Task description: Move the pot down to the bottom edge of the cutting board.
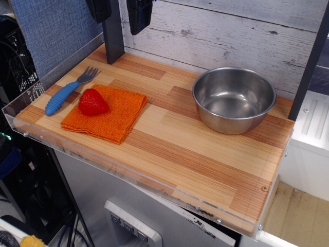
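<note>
Bare board (205,170) at 6 o'clock, clear rim along the near edge. Orange cloth (105,113) at 9 o'clock, red strawberry (92,102) resting on it; blue-handled fork (69,90) just beside, toward 10. Pot (234,99) upright at 2 o'clock, near the far edge, empty. Claw (139,14) at 12 o'clock, hanging above the board, holding nothing; cropped at the frame top, opening impossible to tell.

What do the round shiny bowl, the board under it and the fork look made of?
The round shiny steel pot looks like polished stainless steel: bright reflections, rolled rim. The rectangular wooden cutting board looks like glued light and reddish wood strips with visible grain, edged in clear plastic. The blue-handled fork seems to have a ridged plastic or rubber grip and grey tines.
</note>
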Tool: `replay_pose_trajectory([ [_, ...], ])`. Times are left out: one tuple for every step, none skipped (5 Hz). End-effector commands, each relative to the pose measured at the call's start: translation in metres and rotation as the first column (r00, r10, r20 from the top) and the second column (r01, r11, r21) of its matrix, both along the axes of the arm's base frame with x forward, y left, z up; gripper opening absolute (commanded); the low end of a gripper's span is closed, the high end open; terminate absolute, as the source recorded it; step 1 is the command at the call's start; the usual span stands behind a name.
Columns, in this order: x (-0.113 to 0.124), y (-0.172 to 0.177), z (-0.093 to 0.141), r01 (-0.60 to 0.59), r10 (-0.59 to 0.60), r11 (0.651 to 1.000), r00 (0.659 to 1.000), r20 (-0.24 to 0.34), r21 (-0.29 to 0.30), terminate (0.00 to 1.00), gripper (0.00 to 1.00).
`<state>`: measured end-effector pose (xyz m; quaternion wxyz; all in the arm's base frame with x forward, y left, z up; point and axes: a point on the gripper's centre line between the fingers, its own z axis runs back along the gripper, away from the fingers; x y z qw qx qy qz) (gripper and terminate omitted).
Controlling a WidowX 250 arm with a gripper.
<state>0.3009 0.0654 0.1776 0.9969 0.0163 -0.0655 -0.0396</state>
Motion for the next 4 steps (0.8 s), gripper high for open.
replay_pose_trajectory([
  [0.000, 0.000, 0.000, 0.000, 0.000, 1.000, 1.000, 0.000, 0.000, 0.00, 1.00],
  [0.005, -0.034, -0.003, 0.069, -0.069, 0.997, 0.998, -0.001, 0.015, 0.00, 1.00],
  [0.012, -0.063, -0.010, 0.140, -0.140, 0.990, 0.990, 0.007, -0.011, 0.00, 1.00],
  [0.019, -0.084, -0.014, 0.187, -0.186, 0.982, 0.982, 0.028, -0.015, 0.00, 1.00],
])
